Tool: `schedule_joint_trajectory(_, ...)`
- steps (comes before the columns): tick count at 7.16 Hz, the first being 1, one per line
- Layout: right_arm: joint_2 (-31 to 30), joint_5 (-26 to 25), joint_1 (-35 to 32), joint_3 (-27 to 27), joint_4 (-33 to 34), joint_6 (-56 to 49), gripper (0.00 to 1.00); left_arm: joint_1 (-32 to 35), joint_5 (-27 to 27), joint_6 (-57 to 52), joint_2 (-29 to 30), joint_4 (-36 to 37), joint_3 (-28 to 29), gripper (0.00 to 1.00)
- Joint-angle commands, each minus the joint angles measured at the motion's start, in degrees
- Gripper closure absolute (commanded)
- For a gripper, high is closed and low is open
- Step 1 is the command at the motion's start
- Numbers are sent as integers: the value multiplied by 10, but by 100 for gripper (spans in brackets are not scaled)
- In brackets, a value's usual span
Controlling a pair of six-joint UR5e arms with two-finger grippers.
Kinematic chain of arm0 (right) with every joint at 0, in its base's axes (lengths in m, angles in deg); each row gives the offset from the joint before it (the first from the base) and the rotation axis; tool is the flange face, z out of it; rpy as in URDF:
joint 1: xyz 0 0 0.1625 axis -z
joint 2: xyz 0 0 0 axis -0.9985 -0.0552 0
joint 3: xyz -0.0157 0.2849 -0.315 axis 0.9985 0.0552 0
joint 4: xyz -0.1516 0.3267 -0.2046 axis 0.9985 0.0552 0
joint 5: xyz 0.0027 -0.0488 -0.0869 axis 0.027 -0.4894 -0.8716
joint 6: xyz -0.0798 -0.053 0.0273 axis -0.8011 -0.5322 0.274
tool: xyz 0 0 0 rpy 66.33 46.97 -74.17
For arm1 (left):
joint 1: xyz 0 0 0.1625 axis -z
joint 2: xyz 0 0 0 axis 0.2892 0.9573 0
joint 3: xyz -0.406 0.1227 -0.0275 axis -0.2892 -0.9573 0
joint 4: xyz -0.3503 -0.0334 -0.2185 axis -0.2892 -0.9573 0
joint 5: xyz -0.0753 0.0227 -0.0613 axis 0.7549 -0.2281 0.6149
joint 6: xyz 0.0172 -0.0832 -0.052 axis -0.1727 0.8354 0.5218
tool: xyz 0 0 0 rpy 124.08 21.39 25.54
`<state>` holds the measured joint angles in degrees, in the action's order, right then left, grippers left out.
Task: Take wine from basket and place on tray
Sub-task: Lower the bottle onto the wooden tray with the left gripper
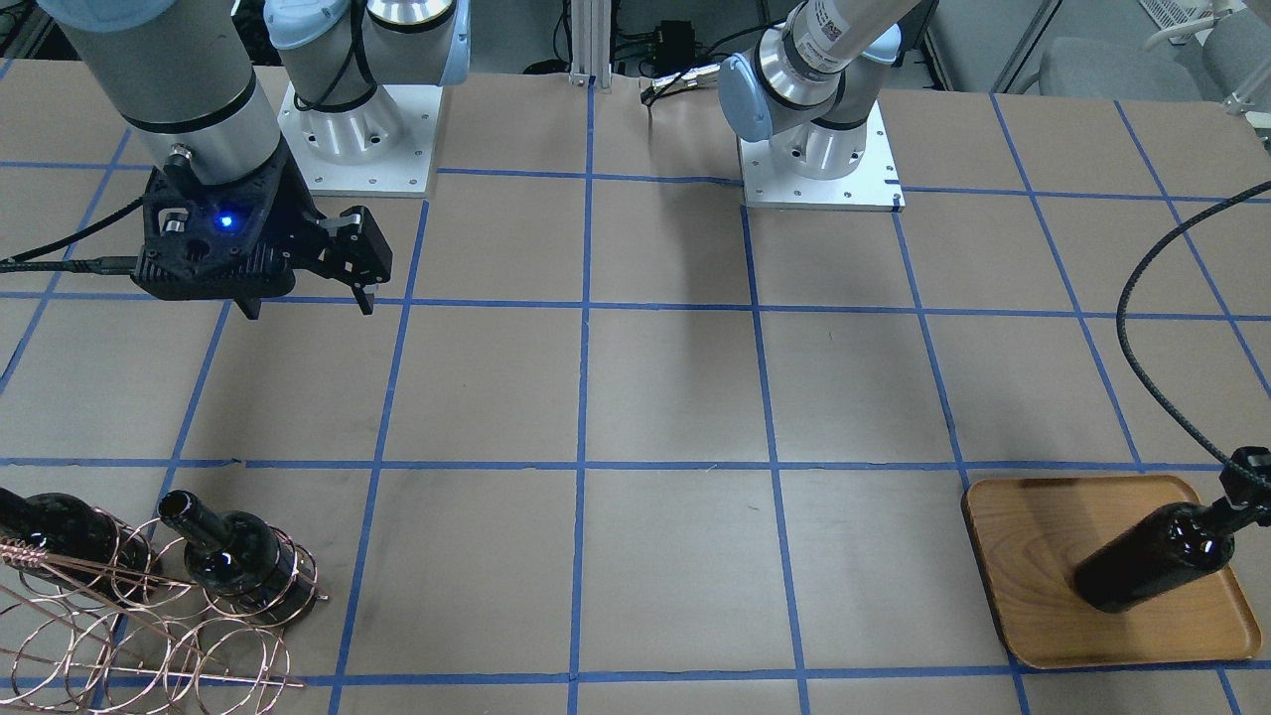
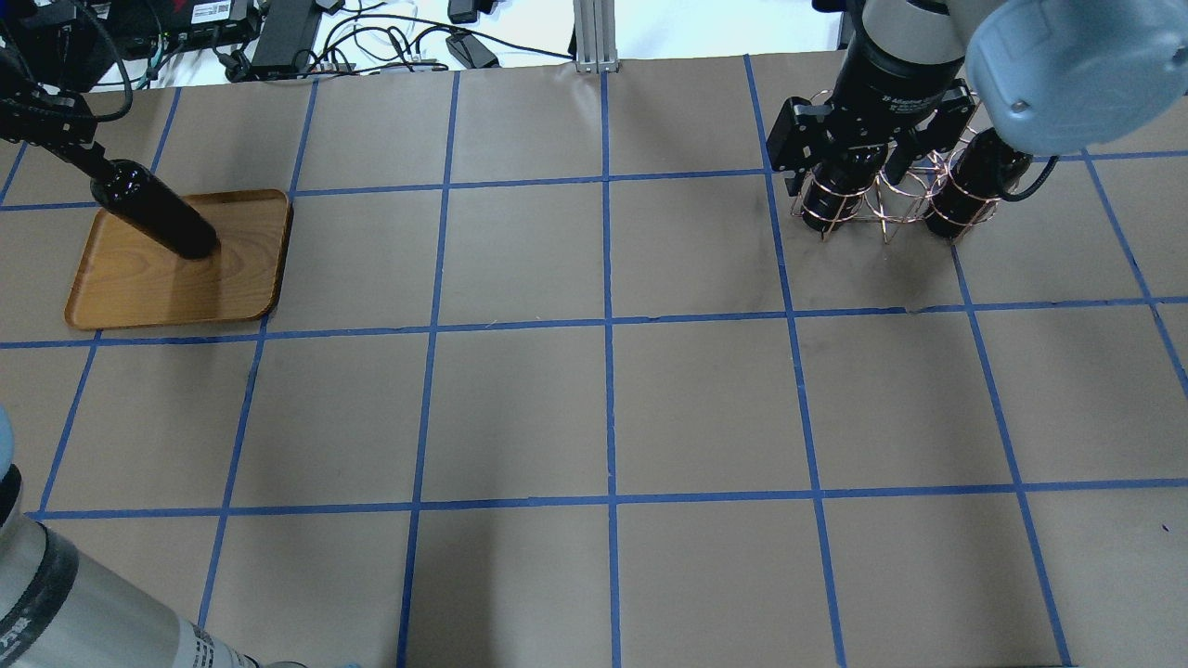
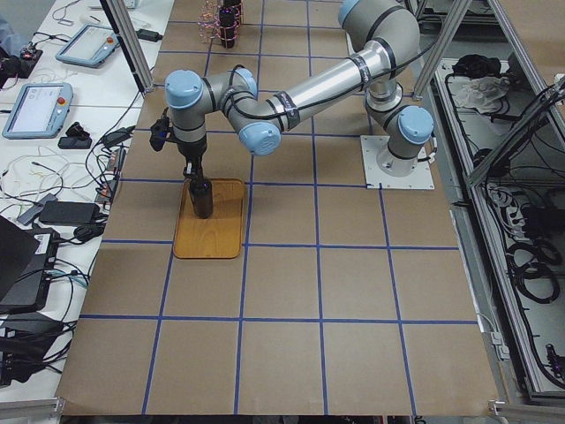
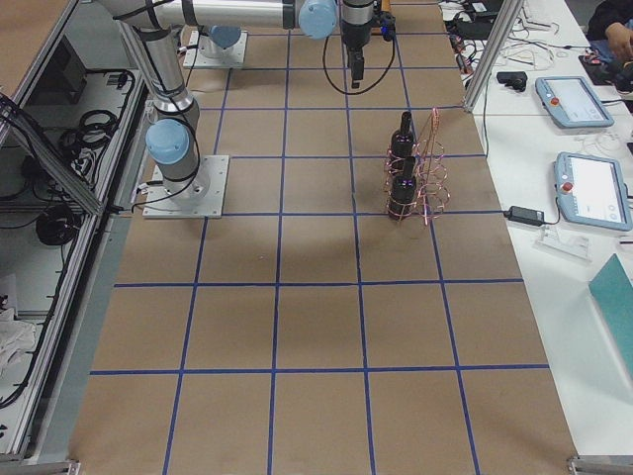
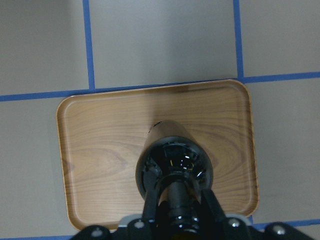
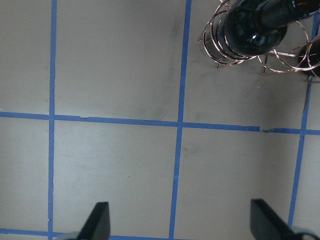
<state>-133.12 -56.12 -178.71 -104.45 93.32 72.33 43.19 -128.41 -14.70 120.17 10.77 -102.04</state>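
Observation:
My left gripper (image 5: 177,217) is shut on the neck of a black wine bottle (image 5: 175,160), which it holds upright with its base on or just above the wooden tray (image 5: 100,140). The same bottle (image 1: 1152,556) and tray (image 1: 1033,536) show at the front-facing view's right, and the bottle (image 2: 158,215) at the overhead's left. The copper wire basket (image 1: 149,636) holds two more black bottles (image 1: 233,551) (image 1: 50,526). My right gripper (image 1: 308,306) is open and empty, raised above the table on the robot's side of the basket (image 6: 280,62).
The table is brown paper with a blue tape grid. A black cable (image 1: 1132,298) arcs above the tray's side. The arm bases (image 1: 819,169) stand at the robot's edge. Operator desks with pendants (image 4: 584,188) lie beyond the basket's side.

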Motion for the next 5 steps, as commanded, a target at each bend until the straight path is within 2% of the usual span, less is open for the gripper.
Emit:
schedule_joint_trajectory(1,-2,-2,1,1,-4,1,0,-4,-1,0,2,0,-1,73)
schedule_joint_trajectory(2,-6,4,2,1,-3,1,0,-4,-1,0,2,0,-1,42)
schedule_joint_trajectory(5,-7,-5,0,0,-6,1,0,-8,-3,-1,0,0,0,29)
